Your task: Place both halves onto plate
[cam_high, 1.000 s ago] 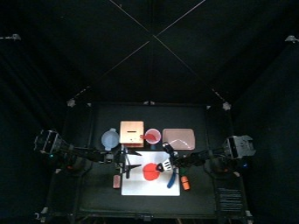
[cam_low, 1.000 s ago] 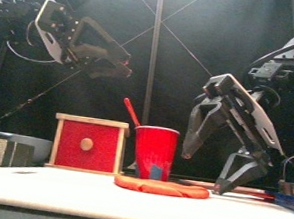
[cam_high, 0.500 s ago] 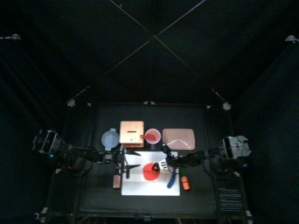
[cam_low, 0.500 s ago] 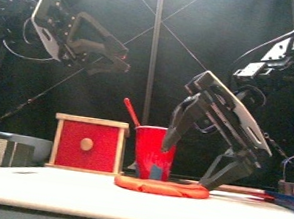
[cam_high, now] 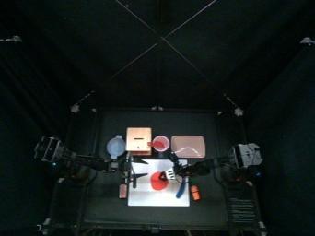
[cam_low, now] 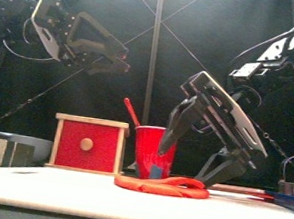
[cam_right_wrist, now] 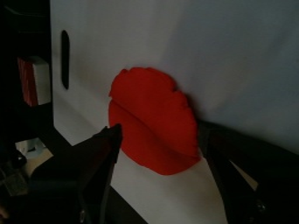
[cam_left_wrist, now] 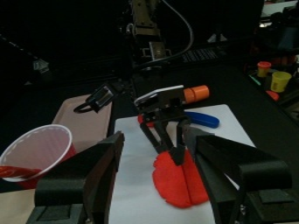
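Bright red halves [cam_right_wrist: 152, 118], red cup [cam_low: 153, 151], red-orange box [cam_low: 86, 144], pale pink plate [cam_high: 189, 144], white tabletop [cam_right_wrist: 176, 39]

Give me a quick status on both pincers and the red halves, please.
Right pincer open, straddling the red halves on the table. Left pincer open, hanging above, empty. Plate unfilled; red cup stands just behind.

White table top [cam_high: 142, 214] – red halves [cam_high: 159, 180], red cup [cam_high: 160, 143], plate [cam_high: 189, 145]

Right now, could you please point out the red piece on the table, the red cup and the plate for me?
red piece [cam_right_wrist: 152, 122]: right wrist view, its middle.
red cup [cam_low: 154, 151]: front view, its side wall.
plate [cam_high: 189, 145]: top view, its bare middle.
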Robot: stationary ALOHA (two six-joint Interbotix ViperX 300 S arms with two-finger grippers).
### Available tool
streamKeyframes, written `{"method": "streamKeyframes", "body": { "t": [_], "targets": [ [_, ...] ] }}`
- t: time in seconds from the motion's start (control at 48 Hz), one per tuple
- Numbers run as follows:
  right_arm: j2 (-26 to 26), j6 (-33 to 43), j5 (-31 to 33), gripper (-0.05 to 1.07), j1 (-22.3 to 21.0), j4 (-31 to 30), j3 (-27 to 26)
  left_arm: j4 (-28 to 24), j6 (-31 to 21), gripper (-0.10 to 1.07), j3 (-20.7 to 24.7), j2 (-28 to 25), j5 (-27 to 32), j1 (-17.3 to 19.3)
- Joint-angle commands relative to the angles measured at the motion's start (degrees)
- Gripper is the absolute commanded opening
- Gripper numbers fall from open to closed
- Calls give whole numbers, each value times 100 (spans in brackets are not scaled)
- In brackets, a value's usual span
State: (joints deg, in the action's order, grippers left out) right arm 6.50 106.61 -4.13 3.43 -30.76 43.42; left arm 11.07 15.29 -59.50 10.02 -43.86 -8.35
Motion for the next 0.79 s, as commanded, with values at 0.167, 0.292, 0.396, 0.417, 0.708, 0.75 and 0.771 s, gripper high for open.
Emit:
{"method": "streamKeyframes", "body": {
  "t": [0.167,0.292,0.396,0.417,0.708,0.75,0.771],
  "targets": [
    [-35,-9,35,76,18,9,-53,0,0,91,26,62,-62,-9],
    [-35,-18,62,68,35,-9,-70,9,0,91,26,70,-62,-9],
    [-79,-18,62,64,53,-18,-79,0,0,91,26,62,-62,-9],
    [-88,-18,62,63,53,-18,-70,0,0,91,18,70,-62,-9],
    [-545,-44,114,59,44,-185,-158,0,0,91,18,62,-62,-9],
    [-659,-35,158,59,35,-246,-158,0,0,91,18,70,-62,-9],
    [-703,-44,167,59,35,-272,-158,0,0,91,18,70,-62,-9]
  ]
}}
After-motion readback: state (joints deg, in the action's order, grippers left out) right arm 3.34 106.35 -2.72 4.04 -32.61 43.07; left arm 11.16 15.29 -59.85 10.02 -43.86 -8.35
